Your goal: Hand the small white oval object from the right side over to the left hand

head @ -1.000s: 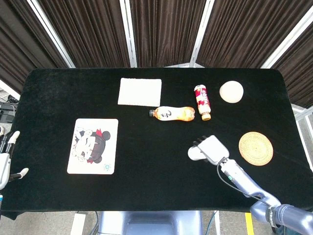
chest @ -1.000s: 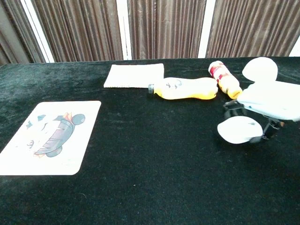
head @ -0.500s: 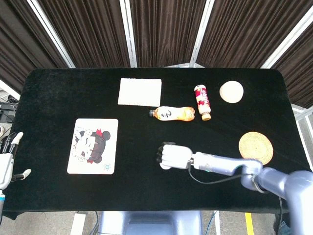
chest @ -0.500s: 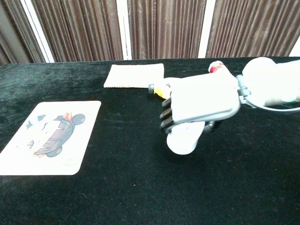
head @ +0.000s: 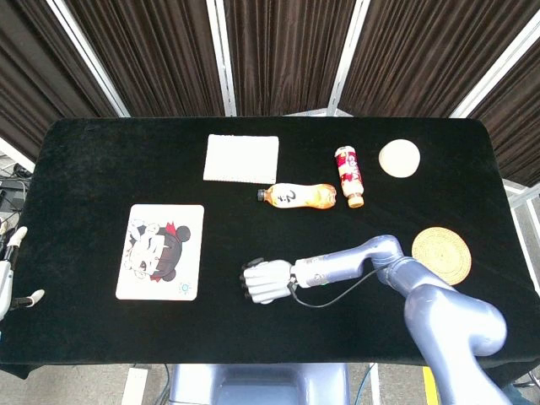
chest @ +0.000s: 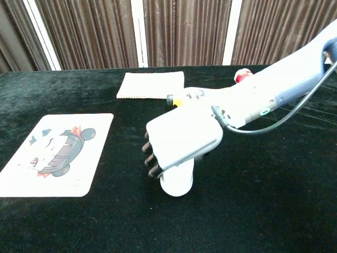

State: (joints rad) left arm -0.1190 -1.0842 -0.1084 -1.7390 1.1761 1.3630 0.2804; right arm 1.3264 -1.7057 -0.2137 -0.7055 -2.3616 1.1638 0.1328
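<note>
One white oval object (chest: 176,182), long axis roughly upright, in right robot hand's (chest: 181,139) grip.

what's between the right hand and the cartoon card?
Nothing: in the head view only bare black cloth separates the right hand, holding the white oval object, from the cartoon card. The chest view agrees.

a white oval object (chest: 176,182) is held under the right hand (chest: 181,138) at frame centre, above the counter (chest: 253,211).
</note>
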